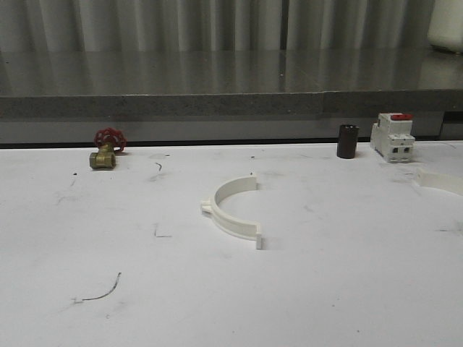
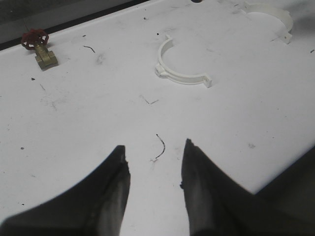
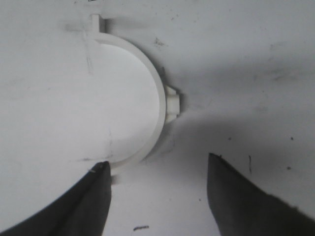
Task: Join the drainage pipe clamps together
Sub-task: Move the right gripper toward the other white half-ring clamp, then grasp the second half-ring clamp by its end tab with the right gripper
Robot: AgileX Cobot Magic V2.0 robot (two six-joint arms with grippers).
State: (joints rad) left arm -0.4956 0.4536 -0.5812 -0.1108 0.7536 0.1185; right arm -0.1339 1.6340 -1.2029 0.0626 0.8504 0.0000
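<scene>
One white drainage pipe clamp (image 1: pixel 228 206) lies flat at the middle of the table, its open side facing right. A second clamp (image 1: pixel 439 181) lies at the table's right edge, partly cut off. In the left wrist view my left gripper (image 2: pixel 155 150) hangs open over bare table, well short of the middle clamp (image 2: pixel 184 78), with the other clamp (image 2: pixel 284 17) farther off. My right gripper (image 3: pixel 157 161) is open well above a clamp (image 3: pixel 160 98) with its outer lug (image 3: pixel 173 105) showing. One fingertip (image 3: pixel 101 172) covers that clamp's near end tab.
A brass valve with a red handwheel (image 1: pixel 107 148) stands at the back left. A black cylinder (image 1: pixel 347 141) and a white breaker with a red top (image 1: pixel 392 136) stand at the back right. A grey ledge (image 1: pixel 217 105) runs behind the table.
</scene>
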